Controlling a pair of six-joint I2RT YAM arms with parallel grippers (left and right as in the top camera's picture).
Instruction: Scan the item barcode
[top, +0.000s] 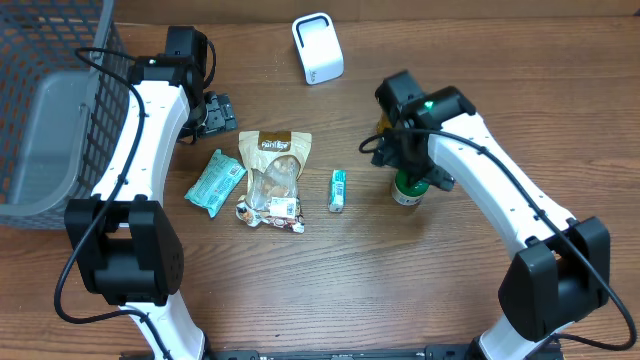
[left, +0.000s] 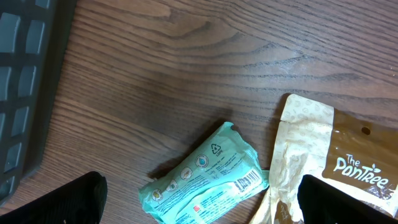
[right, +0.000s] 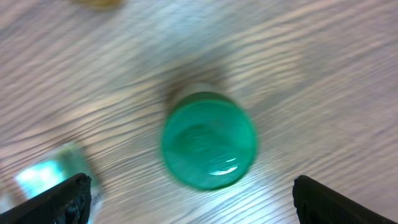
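Observation:
A green-capped bottle (top: 407, 190) stands upright on the wooden table, and its cap (right: 209, 140) fills the middle of the blurred right wrist view. My right gripper (top: 410, 172) (right: 199, 208) hangs open just above it, fingers wide on either side and apart from it. The white barcode scanner (top: 317, 47) sits at the back centre. Near the basket my left gripper (top: 218, 113) (left: 202, 210) is open over the table. A teal packet (left: 205, 180) lies below it with its barcode facing up, and nothing is held.
A brown snack pouch (top: 273, 178) (left: 329, 162) lies at the centre, with the teal packet (top: 214, 182) to its left and a small teal stick pack (top: 338, 190) to its right. A grey wire basket (top: 50, 110) (left: 25, 81) fills the left edge. Something yellow (top: 385, 125) shows behind the right arm.

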